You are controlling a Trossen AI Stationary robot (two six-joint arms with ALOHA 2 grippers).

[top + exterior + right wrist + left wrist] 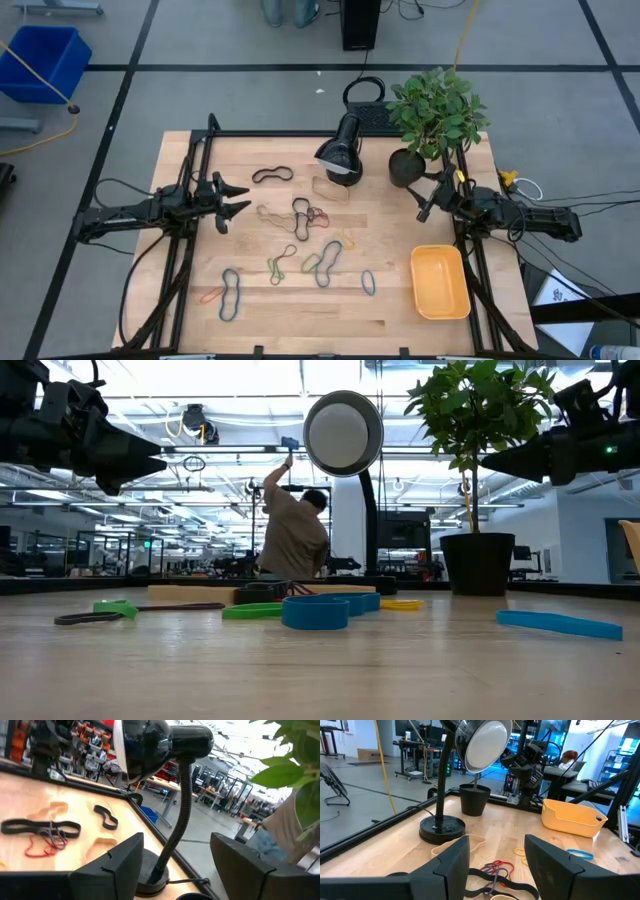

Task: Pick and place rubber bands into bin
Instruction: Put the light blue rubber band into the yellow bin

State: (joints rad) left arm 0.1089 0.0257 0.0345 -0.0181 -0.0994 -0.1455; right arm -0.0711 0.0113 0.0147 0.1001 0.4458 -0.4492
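Note:
Several rubber bands (300,215) in black, blue, green, tan and red lie flat across the middle of the wooden table; more lie near the front (230,293). The yellow-orange bin (440,282) sits on the table at the front right and shows in the left wrist view (572,817). My left gripper (238,201) is open, above the table's left side, pointing at the bands. My right gripper (425,193) is open, above the table's right side near the plant pot, clear of everything.
A black desk lamp (342,150) stands at the far middle of the table, and a potted plant (432,120) at the far right. A blue crate (45,60) is on the floor at far left. A person (295,530) stands in the room beyond the table.

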